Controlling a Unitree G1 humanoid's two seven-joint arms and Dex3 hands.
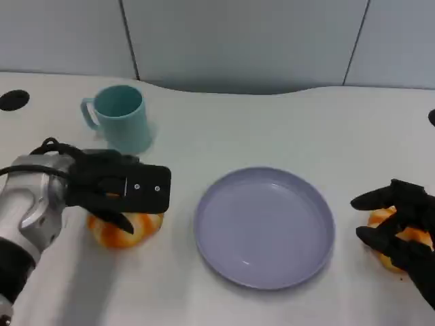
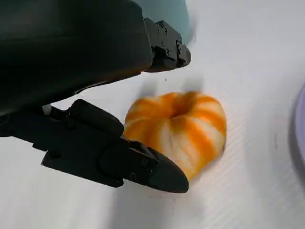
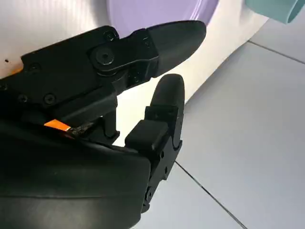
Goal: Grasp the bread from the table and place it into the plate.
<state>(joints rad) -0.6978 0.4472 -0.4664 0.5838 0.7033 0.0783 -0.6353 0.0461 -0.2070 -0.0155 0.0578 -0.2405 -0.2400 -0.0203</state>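
Bare white tabletop (image 1: pixel 272 129) surrounds the round lavender plate (image 1: pixel 264 227) in the head view. At its nine o'clock, the left hand (image 1: pixel 119 190) hangs open over an orange-striped bread roll (image 1: pixel 126 229); at three o'clock, the right hand (image 1: pixel 401 227) hovers over another orange bread piece (image 1: pixel 408 236). In the left wrist view, the fingers (image 2: pixel 143 167) flank the roll (image 2: pixel 181 129) with gaps.

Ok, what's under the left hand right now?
An orange-and-white striped bread sits on the table beneath the left hand. Its top is covered from the head camera; whether it's gripped can't be told.
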